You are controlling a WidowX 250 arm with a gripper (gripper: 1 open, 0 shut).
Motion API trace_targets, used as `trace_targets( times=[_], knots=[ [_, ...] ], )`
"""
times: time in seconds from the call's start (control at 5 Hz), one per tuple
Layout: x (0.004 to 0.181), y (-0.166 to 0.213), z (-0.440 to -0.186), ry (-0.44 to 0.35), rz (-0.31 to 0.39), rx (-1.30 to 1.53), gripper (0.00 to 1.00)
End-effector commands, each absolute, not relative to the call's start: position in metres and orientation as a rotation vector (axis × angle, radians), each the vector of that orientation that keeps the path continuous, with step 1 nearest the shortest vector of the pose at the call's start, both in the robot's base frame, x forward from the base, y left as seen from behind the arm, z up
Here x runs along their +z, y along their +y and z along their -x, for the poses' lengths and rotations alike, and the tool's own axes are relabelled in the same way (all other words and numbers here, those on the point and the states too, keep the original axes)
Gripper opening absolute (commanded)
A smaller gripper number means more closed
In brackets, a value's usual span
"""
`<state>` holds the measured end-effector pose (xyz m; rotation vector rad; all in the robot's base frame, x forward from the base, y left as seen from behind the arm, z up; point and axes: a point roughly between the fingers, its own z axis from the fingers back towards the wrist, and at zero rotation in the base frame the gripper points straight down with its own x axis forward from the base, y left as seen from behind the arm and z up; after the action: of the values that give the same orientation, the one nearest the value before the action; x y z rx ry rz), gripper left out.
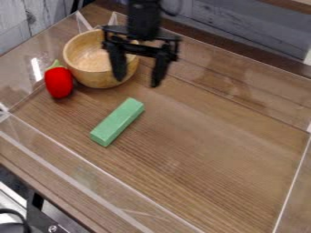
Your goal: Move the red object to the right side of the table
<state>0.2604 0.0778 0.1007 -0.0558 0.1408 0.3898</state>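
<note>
Camera view, left side first: the red fruit point(58, 82) sits by the left edge of the bench point(225, 150), its green top towards the far side. That is the side it has to leave, so the whole job seems to lie ahead, with the approach the step in hand. The wooden bowl point(75, 53) stands just beyond it and to its right, near enough that the fingers may need to come in around the rim rather than straight across it. Next, nearer and further right, the green block point(116, 124) lies flat at a slant; it has no part in the task and is best left alone, though a low carry to the right could clip it.

The black fingers point(136, 73) are spread wide with nothing between them, presumably kept open so they can go down either side of the fruit. One overlaps the bowl's right part in the view; their height above the bench I cannot tell. The fruit lies to their left, well apart, so the next move calls for more travel left before lowering.
</note>
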Motion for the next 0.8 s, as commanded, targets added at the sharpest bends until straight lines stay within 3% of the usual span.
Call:
trace_targets(
  times=[0.0, 0.4, 0.6],
  knots=[
    [0.116, 0.11, -0.256, 0.05, 0.058, 0.471, 1.0],
    [0.112, 0.163, -0.228, 0.004, 0.086, 0.696, 1.0],
    [0.106, 0.178, -0.232, -0.014, 0.103, 0.945, 1.0]
  ],
)
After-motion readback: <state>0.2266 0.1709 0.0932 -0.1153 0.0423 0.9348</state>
